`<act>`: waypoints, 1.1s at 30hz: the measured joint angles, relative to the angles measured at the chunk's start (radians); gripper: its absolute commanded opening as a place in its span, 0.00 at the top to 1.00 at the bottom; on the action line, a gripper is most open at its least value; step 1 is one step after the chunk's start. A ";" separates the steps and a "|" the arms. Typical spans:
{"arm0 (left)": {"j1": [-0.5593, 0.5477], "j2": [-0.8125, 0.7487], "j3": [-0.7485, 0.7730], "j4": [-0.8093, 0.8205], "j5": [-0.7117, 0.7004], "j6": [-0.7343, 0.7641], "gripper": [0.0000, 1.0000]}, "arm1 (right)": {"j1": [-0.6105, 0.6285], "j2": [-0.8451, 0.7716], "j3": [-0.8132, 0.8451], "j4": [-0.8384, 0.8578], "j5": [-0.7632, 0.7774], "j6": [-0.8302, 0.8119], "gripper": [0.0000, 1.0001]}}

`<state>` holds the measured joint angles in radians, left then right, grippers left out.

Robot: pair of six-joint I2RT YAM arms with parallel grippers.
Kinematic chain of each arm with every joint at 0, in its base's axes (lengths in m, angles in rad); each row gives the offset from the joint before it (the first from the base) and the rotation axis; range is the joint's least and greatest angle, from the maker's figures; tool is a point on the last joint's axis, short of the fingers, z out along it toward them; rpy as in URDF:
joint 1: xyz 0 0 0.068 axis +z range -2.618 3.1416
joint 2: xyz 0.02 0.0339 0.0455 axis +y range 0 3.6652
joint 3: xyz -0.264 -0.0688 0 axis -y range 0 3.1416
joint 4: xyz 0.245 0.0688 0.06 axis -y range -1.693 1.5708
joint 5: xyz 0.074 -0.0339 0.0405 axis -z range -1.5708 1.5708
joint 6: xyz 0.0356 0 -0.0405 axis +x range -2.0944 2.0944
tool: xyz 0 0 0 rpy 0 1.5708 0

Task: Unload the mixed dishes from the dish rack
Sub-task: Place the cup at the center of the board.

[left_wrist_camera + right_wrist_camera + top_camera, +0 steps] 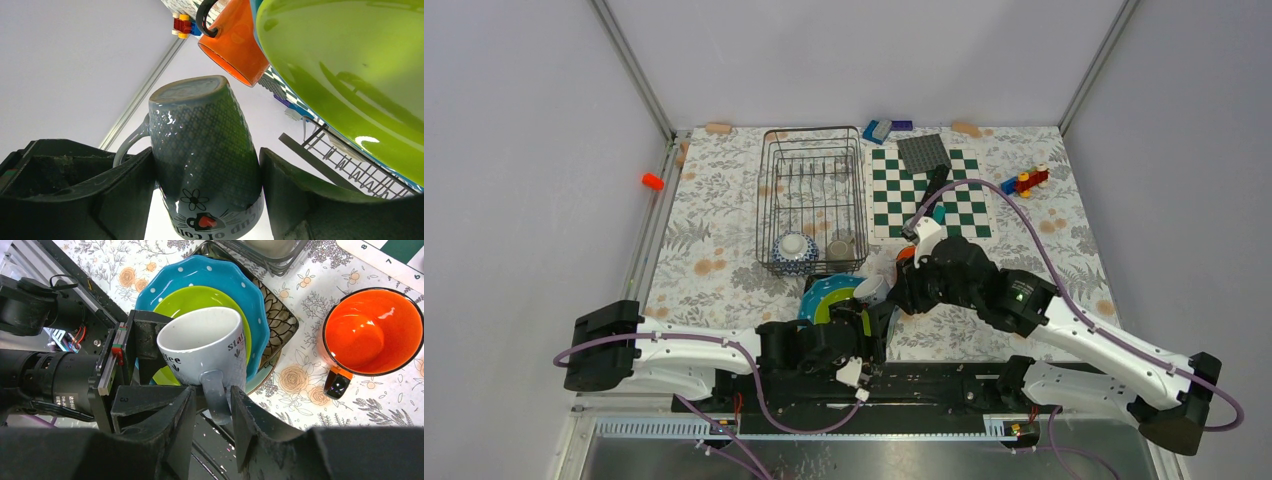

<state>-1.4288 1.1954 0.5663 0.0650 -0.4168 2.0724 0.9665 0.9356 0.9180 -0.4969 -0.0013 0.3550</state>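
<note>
Grey mug (pixel 205 347) aloft by stacked lime green plate (pixel 192 300), blue dotted plate (pixel 200 272) and dark plate (pixel 280 320); orange mug (pixel 372 330) upright at right; patterned bowl (pixel 794 250) in the dish rack's (pixel 812 150) near end.

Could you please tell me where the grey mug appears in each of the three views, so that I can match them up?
Top external: the grey mug sits low centre, where the two arms meet.
Left wrist: the mug fills the lower centre, base uppermost.
Right wrist: the mug is central, mouth towards the camera, handle pointing down.
Shared landmark: the lime green plate, next to the mug in every view.
</note>
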 measured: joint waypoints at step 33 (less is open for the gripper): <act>0.063 0.009 0.380 -0.303 0.303 -0.404 0.01 | -0.002 -0.251 -0.195 0.125 0.463 0.052 1.00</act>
<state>-1.3659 1.2045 0.9459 -0.2379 -0.1135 1.6688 0.9649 0.6842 0.7227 -0.3721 0.4614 0.4068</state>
